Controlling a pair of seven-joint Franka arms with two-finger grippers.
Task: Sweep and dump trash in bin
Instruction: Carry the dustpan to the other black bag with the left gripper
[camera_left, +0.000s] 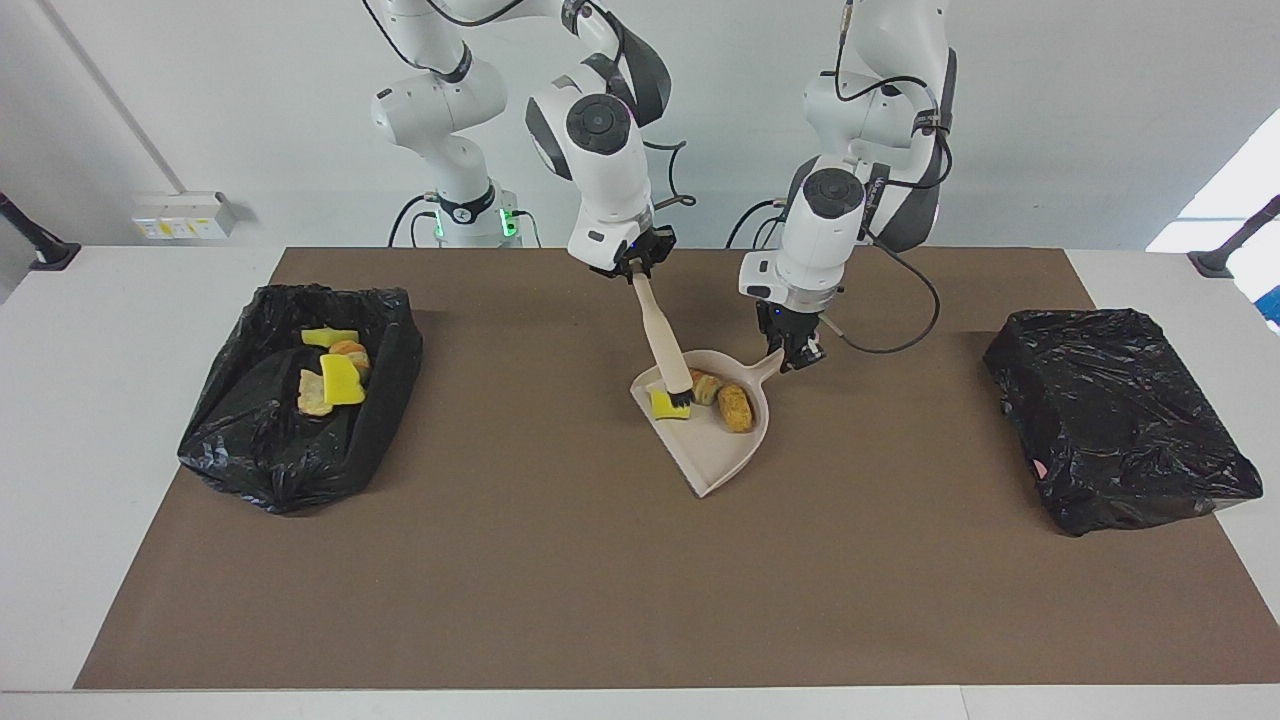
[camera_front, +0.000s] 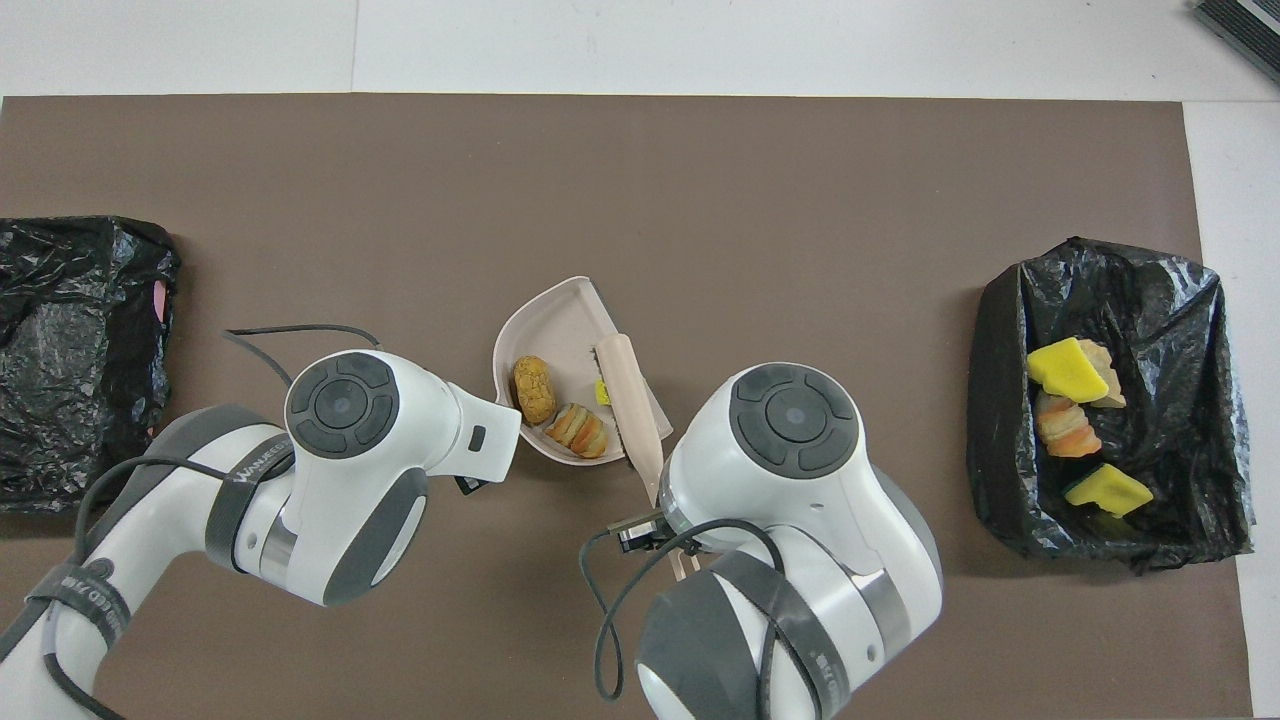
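Three scraps of trash lie in the dustpan (camera_left: 715, 440), the landmark here, which rests on the brown mat (camera_left: 560, 580) between the two arms: a yellow sponge piece (camera_left: 665, 403) at the pan's edge toward the right arm's end of the table, a striped bread lump (camera_left: 706, 386) deeper in, and a brown crusty lump (camera_left: 736, 407) against the pan's back wall. The right gripper (camera_left: 634, 268) is clenched on the handle of the brush (camera_left: 664, 340), whose dark bristles touch the sponge piece. The left gripper (camera_left: 797, 352) is clamped on the dustpan's handle. More trash already sits in the open bin (camera_left: 225, 440), well away from the dustpan toward the right arm's end; a second bag-covered bin (camera_left: 1115, 420) stands well away toward the left arm's end.

The step in hand appears to be lifting the brush away from the dustpan, the sweeping done. Done well, the bristles would rise clear of the sponge piece and the two lumps, with the pan held flat; only then lift, mouth tipped slightly up, so nothing slides out on the way to the open bin.
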